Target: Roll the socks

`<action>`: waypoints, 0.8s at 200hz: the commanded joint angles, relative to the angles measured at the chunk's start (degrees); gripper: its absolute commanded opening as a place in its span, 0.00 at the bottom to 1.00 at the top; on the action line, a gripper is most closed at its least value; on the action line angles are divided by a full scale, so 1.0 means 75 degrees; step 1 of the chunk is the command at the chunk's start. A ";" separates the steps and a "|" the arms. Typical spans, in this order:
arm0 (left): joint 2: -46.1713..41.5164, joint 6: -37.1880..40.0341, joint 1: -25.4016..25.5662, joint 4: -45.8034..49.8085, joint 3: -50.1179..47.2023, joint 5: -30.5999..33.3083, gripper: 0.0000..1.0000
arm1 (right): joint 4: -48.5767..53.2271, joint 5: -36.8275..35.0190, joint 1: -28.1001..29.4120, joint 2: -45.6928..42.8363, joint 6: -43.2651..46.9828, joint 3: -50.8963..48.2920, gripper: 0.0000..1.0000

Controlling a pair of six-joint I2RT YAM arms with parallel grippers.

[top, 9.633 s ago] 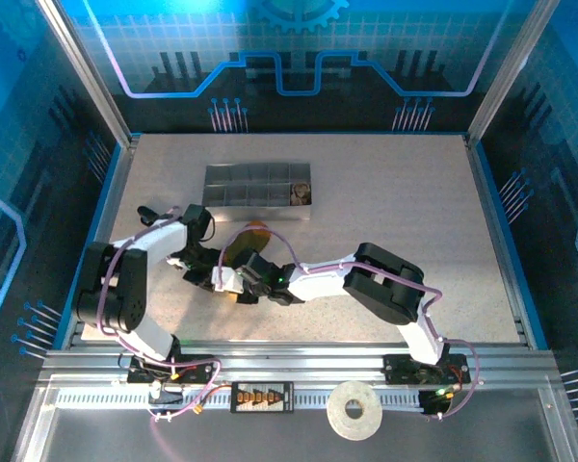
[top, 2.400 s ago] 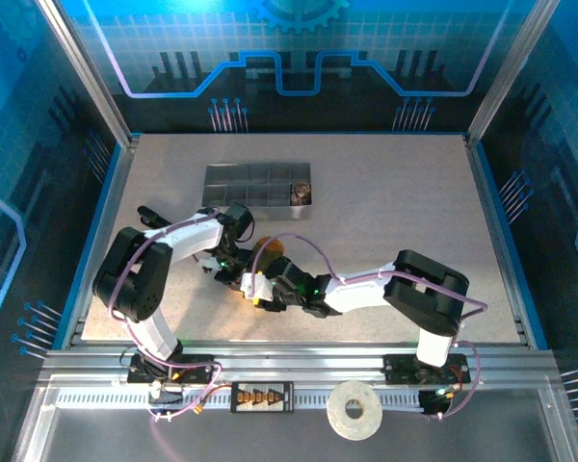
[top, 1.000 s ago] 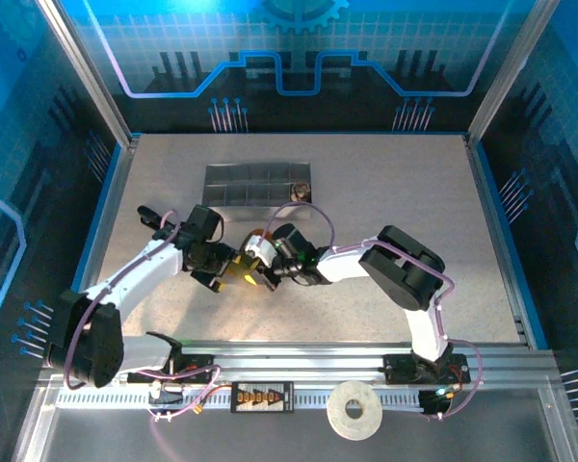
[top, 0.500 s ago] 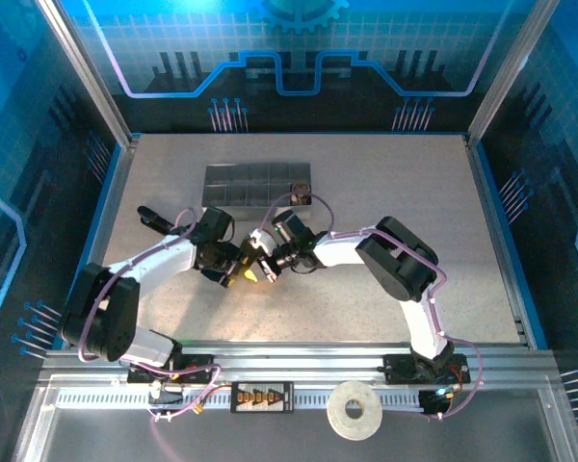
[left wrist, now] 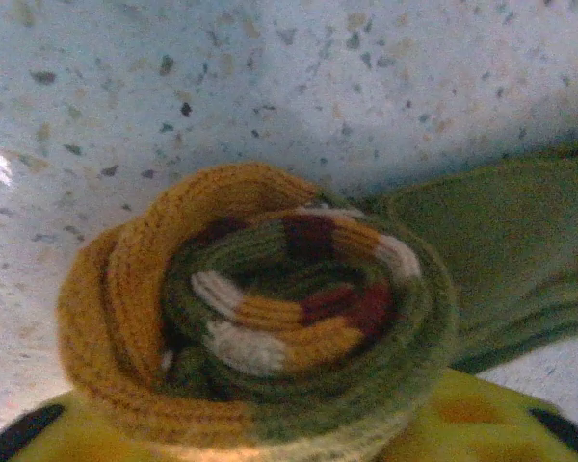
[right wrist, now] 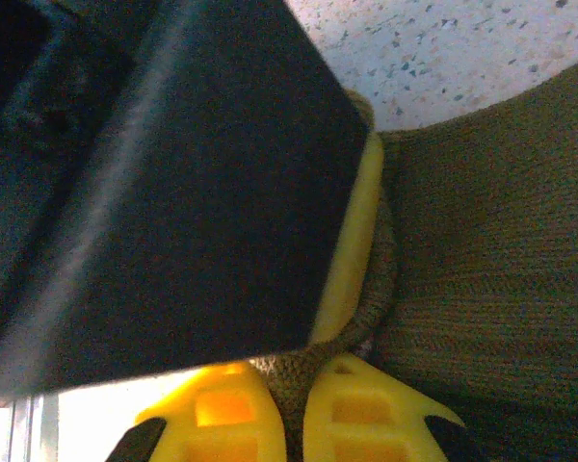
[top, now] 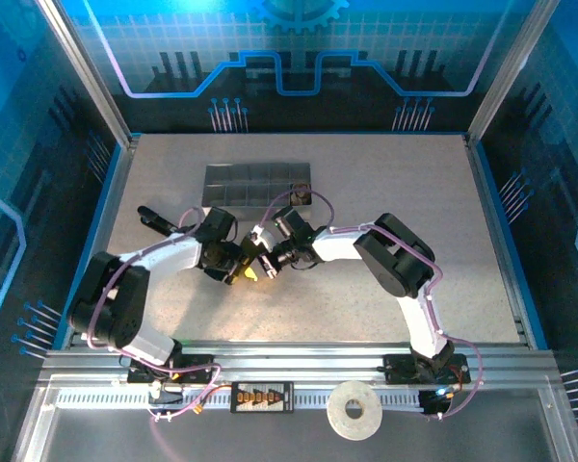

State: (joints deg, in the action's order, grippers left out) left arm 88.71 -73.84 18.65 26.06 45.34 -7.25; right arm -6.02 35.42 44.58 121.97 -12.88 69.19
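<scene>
The olive sock [left wrist: 270,308] sat wound into a tight coil right in front of my left pincer [left wrist: 289,445]. Its orange end wrapped the outside of the coil, and white, dark red and orange stripes spiralled toward the centre. The unrolled green part ran off flat to the right of that pincer, lying on the speckled table [left wrist: 270,77].

My left jaws stood to either side of the coil. From my right wrist I saw one yellow pad [right wrist: 352,241] of the left pincer lying against the knit. I could not tell whether the two pads truly clamped the roll.

My right pincer [right wrist: 291,416] was drawn almost together, with a thin fold of the olive knit pinched between its yellow fingertips. The broad green stretch of the sock lay just to its right. The left pincer's black finger sat close against it on the other side.

From above, the two pincers met tip to tip over the sock. Beyond them, away from my bases, stood the grey divided tray [top: 241,185], apart from both. A small brown bundle [top: 301,195] lay in a compartment at the tray's right end, too small to make out.
</scene>
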 commanded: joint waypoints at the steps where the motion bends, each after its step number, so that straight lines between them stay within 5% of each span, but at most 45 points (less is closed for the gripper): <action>1: 0.0968 -0.0159 0.0046 0.2212 0.0397 0.0376 0.25 | 0.2489 -0.1431 0.0076 0.0830 0.0247 -0.0620 0.00; 41: 0.1635 -0.0754 0.0345 0.3836 0.0642 0.0503 0.12 | 0.1445 -0.1821 0.0438 -0.0495 0.1450 -0.1240 0.25; 89: 0.1943 -0.1235 0.0595 0.4341 0.1147 0.0385 0.07 | -0.2506 -0.3989 0.1153 -0.3053 0.2862 -0.4001 0.51; 120: 0.2214 -0.1375 0.0694 0.4472 0.1459 0.0344 0.06 | -0.2419 -0.5221 0.1717 -0.3385 0.3501 -0.3893 0.53; 160: 0.2671 -0.1294 0.0722 0.4531 0.1876 0.0343 0.05 | -0.2458 -0.5675 0.2184 -0.3078 0.3644 -0.3378 0.54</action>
State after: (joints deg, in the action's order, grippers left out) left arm 102.45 -82.63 23.00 51.99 62.26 -7.64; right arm -21.19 -1.80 59.16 97.93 11.75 40.56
